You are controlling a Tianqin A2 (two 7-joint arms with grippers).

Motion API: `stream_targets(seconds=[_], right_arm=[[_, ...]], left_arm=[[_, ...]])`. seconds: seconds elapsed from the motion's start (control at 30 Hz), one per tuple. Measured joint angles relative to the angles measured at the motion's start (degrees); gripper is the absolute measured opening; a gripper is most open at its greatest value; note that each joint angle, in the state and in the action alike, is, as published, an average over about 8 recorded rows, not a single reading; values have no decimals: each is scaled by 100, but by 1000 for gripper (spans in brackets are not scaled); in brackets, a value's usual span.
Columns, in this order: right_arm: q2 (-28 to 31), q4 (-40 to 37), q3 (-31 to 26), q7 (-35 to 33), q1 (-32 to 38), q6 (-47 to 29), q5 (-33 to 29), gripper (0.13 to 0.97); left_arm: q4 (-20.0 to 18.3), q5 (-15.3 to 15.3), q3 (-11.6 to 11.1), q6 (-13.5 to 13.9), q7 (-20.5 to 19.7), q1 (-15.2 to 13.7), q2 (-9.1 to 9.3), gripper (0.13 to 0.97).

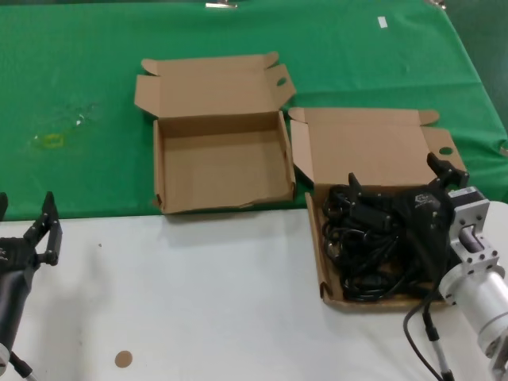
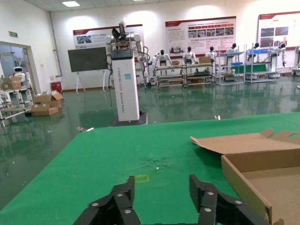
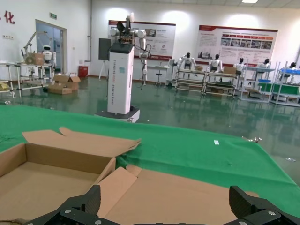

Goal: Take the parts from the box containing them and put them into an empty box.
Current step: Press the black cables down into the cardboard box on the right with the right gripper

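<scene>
The step in hand looks like the first pick: the right gripper [image 1: 401, 194] hangs low over the box containing the parts [image 1: 361, 151], at the right of the surface [image 1: 198, 294], with its black fingers [image 1: 354, 184] spread wide above the heap and nothing between them. In the right wrist view the two finger bases stand far apart at the bottom edge, which agrees with a wide opening. The parts [image 1: 373, 246] are a tangle of black cables and blocky plastic pieces, dark, glossy in places, and knotted together, so they fill the tray of that box almost to its walls.

The empty box [image 1: 222, 171] sits to the left and a little farther back, just beside the full one, its floor bare brown cardboard, matte and lightly creased, its lid [image 1: 210, 83] folded back with splayed ears and an oval hole in the right ear. Only the full box straddles the seam between white surface and green cloth [image 1: 79, 79].

The next move, as I judge it, calls for lowering into the heap and closing on one firm block, not a loose cord, since cables will likely drag neighbours along.

The left gripper [image 1: 30, 230] waits at the near left, fingers moderately apart, holding nothing.
</scene>
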Motion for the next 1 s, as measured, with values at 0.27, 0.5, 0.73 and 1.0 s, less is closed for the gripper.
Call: stream_targets(seconds=[0.27,0.5,0.73,1.0], right_arm=[[484,165,-366,-5,83,337,371,966],[1748,468,-1200,-113,327,712,1290,966],[3335,704,-2060,58,874,363,1719,966],[4545,630,-2640,737,1851,-1192,1072,966]], left_arm=[[0,0,0,0,0,0,0,388],[0,0,0,0,0,0,0,249],[0,0,0,0,0,0,0,216],[0,0,0,0,0,0,0,157]])
